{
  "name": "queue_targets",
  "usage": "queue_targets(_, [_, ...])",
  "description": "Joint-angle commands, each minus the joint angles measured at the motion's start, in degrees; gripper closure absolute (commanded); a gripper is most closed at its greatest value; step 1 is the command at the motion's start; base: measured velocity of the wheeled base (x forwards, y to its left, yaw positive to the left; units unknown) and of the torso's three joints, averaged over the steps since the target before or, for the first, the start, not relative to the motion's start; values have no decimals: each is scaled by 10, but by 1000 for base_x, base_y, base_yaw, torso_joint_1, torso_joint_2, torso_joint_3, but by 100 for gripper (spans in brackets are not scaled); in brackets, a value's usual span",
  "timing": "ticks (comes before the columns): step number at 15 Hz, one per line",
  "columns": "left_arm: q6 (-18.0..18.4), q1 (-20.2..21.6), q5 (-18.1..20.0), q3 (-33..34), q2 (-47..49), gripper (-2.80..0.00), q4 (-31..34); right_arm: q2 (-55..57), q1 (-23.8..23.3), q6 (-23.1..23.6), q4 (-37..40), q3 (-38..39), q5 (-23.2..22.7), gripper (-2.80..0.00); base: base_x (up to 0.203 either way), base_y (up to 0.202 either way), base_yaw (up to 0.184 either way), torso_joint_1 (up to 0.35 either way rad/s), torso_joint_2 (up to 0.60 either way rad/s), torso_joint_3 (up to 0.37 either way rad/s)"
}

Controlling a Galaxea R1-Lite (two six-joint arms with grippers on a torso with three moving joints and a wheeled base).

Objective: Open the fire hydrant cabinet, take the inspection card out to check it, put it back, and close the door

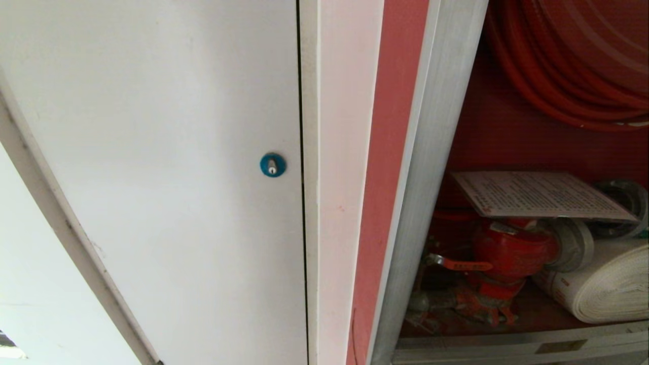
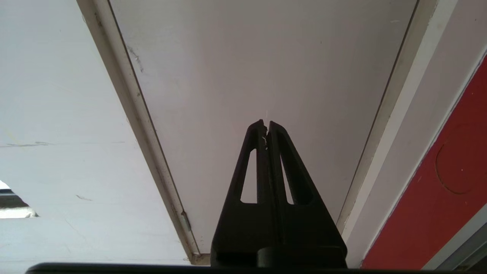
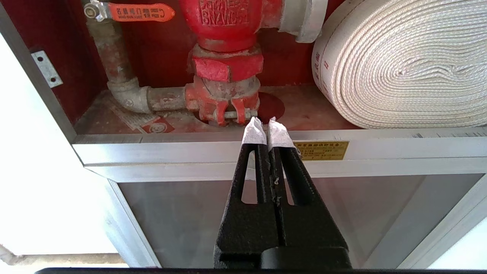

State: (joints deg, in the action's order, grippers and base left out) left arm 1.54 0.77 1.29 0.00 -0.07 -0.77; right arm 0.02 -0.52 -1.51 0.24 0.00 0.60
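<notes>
I see the fire hydrant cabinet point(image 1: 431, 167) open, inspection card point(image 1: 537, 195) atop the red valve point(image 1: 512, 251) — right gripper point(image 3: 266, 127) below it, fingers pressed together, left gripper point(image 2: 265, 125) likewise.

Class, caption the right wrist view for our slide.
Shut right gripper before the open fire hydrant cabinet, red valve and white rolled hose.

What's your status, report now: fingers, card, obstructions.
Left gripper fingers shut, at the white door. Right gripper shut, empty, before the fire hydrant cabinet sill. Inspection card lies atop the red valve, cabinet open. Nothing blocking.
</notes>
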Motion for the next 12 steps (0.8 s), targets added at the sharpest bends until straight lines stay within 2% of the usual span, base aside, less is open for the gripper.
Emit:
queue_targets(1, [0,0,0,4,1,0,0,-1,0,-1,0,1,0,0,0,0,0,0,0,0])
queue_targets(12, [0,0,0,4,1,0,0,-1,0,0,0,1,0,0,0,0,0,0,0,0])
